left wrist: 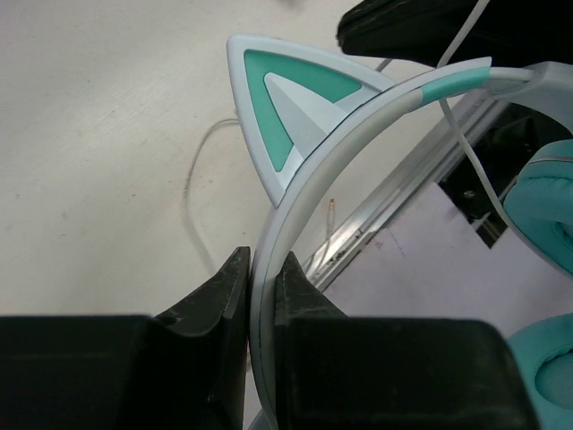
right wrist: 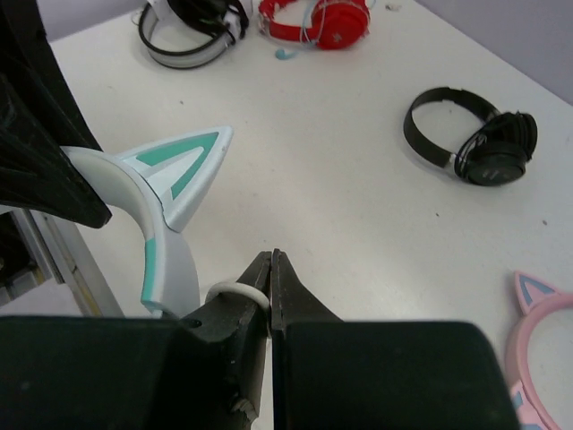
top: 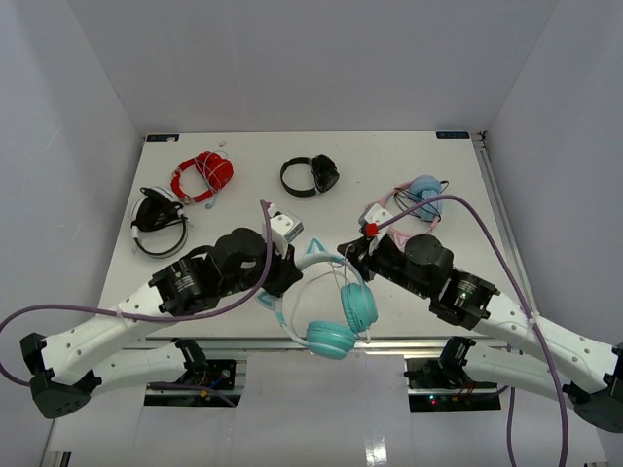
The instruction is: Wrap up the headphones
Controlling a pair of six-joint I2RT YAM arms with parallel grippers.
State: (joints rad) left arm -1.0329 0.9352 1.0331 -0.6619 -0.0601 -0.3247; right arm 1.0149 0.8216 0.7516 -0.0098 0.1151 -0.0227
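Both clenched: left tool (left wrist: pixel 260 300) grips headphones (top: pixel 357 306) headband (left wrist: pixel 358 121); right tool (right wrist: pixel 271 269) pinches cable (right wrist: pixel 235 290) just right of band.

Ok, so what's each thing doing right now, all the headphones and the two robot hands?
teal headphones: gripped by the headband, cups over the near edge of the table.
white cable: loose, not wrapped.
left gripper: shut on the headband.
right gripper: shut on the white cable.
red headphones: lying on the table.
black headphones: lying flat.
black-and-white headphones: lying flat.
pink-banded headphones: lying flat.
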